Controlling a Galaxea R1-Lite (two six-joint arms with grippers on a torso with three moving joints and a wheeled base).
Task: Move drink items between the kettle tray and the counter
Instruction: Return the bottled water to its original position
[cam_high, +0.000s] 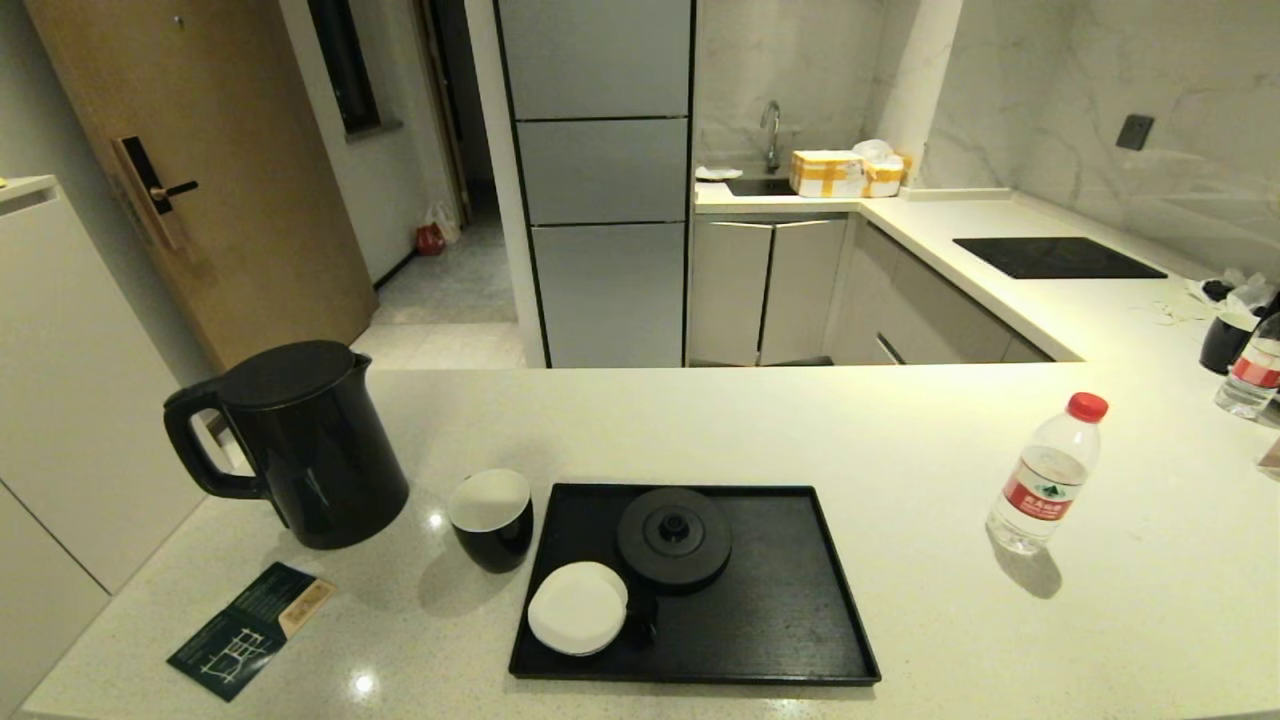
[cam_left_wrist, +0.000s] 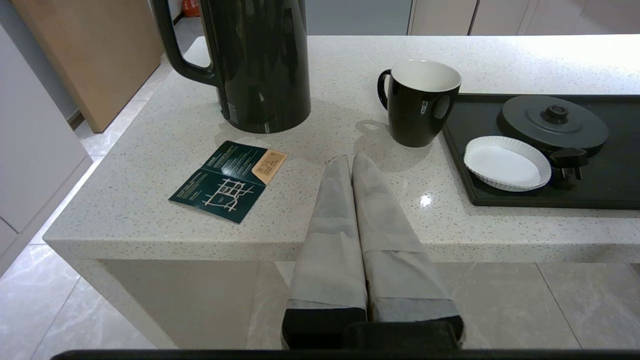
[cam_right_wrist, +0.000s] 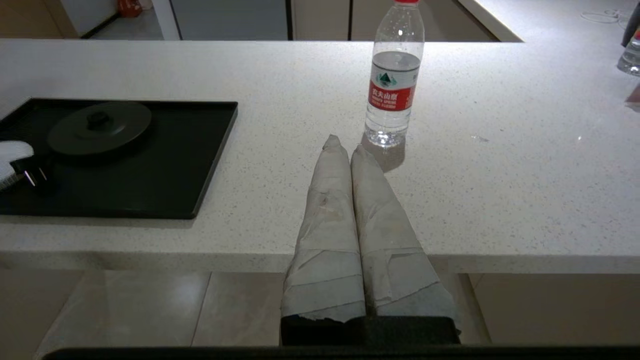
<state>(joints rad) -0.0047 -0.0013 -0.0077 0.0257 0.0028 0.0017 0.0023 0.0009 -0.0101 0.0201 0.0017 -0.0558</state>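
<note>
The glossy black kettle (cam_high: 300, 450) (cam_left_wrist: 260, 60) stands on the cream counter (cam_high: 900, 440) at the left. Beside it, just left of the tray, sits the black cup (cam_high: 492, 518) (cam_left_wrist: 422, 100). The flat black tray (cam_high: 790, 620) (cam_left_wrist: 605, 192) (cam_right_wrist: 165, 170) lies near the front edge. The clear bottle (cam_high: 1045, 475) (cam_right_wrist: 394, 85) with a red cap stands on the counter to the right. My left gripper (cam_left_wrist: 351, 159) is shut and empty, hovering by the front edge short of the cup. My right gripper (cam_right_wrist: 345, 145) is shut and empty, just short of the bottle. Neither arm shows in the head view.
On the tray rest the round kettle base disc (cam_high: 673, 537) and a white saucer (cam_high: 578, 607). A dark green leaflet (cam_high: 250, 628) lies at the front left. Another cup (cam_high: 1227, 340) and bottle (cam_high: 1252, 372) stand at the far right, behind them a black hob panel (cam_high: 1058, 257).
</note>
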